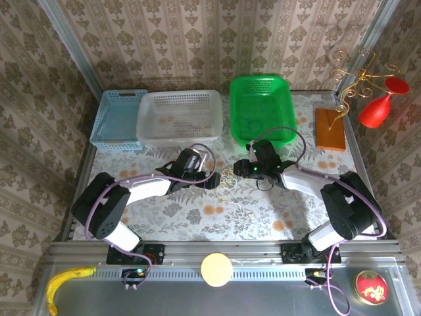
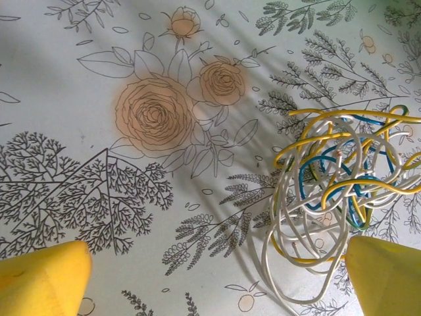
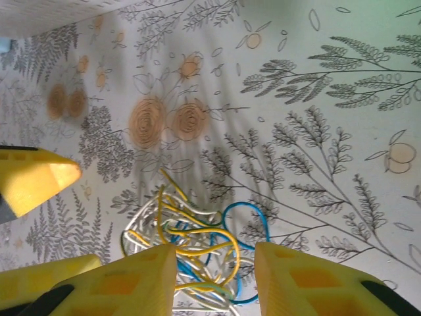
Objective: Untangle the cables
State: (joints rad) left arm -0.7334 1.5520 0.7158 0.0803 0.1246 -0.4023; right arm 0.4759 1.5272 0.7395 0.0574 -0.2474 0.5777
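The left gripper and right gripper both hang released over the cables. Either could pinch several strands at once (they interlace tightly), so the clump would drag along whole.

Three baskets, two arms, one clump of cables, one banana

Blue basket, white basket, green basket along table's far edge; banana near-left.
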